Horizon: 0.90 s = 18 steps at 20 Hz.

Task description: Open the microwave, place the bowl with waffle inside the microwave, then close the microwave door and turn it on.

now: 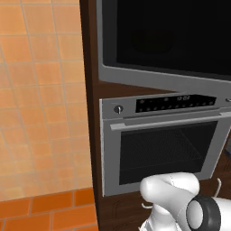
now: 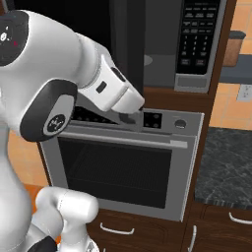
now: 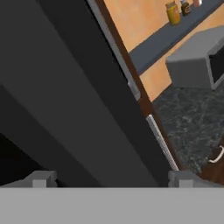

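One microwave door (image 3: 74, 109), dark panel swung open, close before the gripper (image 3: 111, 178), fingers spread wide and empty, one microwave (image 2: 197, 44), one oven (image 2: 128, 167) below.

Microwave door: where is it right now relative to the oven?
The microwave door fills the upper right of the left base view, set in dark wood directly above the silver oven.
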Tool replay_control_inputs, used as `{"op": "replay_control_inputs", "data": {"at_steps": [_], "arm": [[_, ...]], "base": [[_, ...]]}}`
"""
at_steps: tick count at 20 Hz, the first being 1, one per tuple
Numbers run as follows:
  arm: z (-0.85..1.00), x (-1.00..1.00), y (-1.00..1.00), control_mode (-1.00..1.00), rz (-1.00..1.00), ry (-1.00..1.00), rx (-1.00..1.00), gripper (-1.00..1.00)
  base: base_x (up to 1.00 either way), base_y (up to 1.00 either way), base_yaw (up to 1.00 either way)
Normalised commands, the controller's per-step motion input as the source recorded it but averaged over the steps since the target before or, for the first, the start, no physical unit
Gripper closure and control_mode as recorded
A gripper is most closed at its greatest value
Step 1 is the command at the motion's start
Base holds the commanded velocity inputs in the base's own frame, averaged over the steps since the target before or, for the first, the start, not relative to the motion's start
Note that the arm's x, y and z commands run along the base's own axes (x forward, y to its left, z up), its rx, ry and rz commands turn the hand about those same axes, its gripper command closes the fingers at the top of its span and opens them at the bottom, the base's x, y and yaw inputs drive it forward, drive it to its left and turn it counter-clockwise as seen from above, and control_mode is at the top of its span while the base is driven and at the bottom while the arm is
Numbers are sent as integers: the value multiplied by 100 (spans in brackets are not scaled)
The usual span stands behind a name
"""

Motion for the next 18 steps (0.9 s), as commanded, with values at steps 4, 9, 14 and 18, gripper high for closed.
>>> {"op": "replay_control_inputs", "data": {"at_steps": [4,9,14,18], "arm": [[0,100,32,-100,-5,-34,11,-100],[-3,95,11,-100,-5,-9,0,-100],[-6,88,26,-100,-7,-4,0,-100],[-6,88,22,-100,-7,-3,0,-100]], "base": [[0,0,0],[0,0,0],[0,0,0],[0,0,0]]}}
